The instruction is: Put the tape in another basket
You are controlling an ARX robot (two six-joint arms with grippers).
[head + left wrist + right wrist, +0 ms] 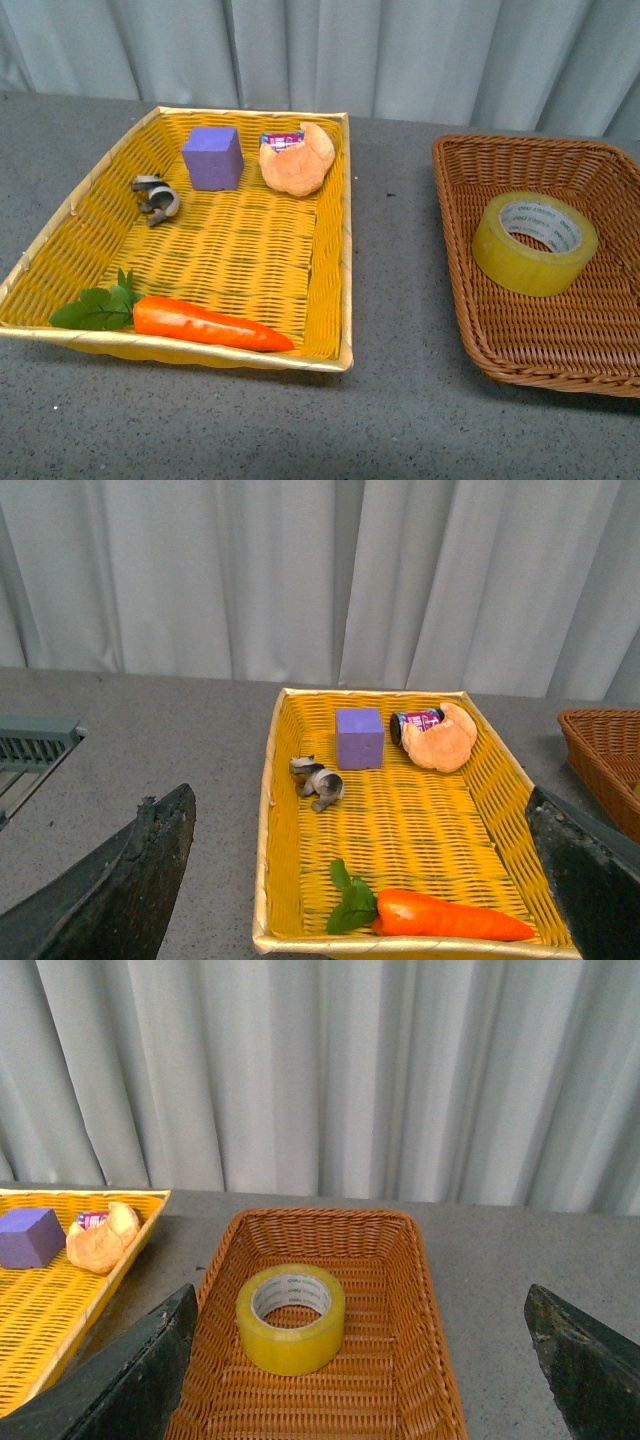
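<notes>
The yellow tape roll (535,243) with a white printed core lies flat inside the brown wicker basket (470,300) at the right. It also shows in the right wrist view (291,1318), in the basket (400,1260). My right gripper (365,1400) is open, held back and above the basket, touching nothing. My left gripper (365,920) is open, held back short of the near end of the yellow basket (268,810), empty. Neither arm shows in the front view.
The yellow woven basket (330,250) at the left holds a purple cube (212,157), a croissant (298,160), a small can (281,137), a grey-black clip (155,197) and a toy carrot (205,323). Grey tabletop lies between the baskets; a curtain hangs behind.
</notes>
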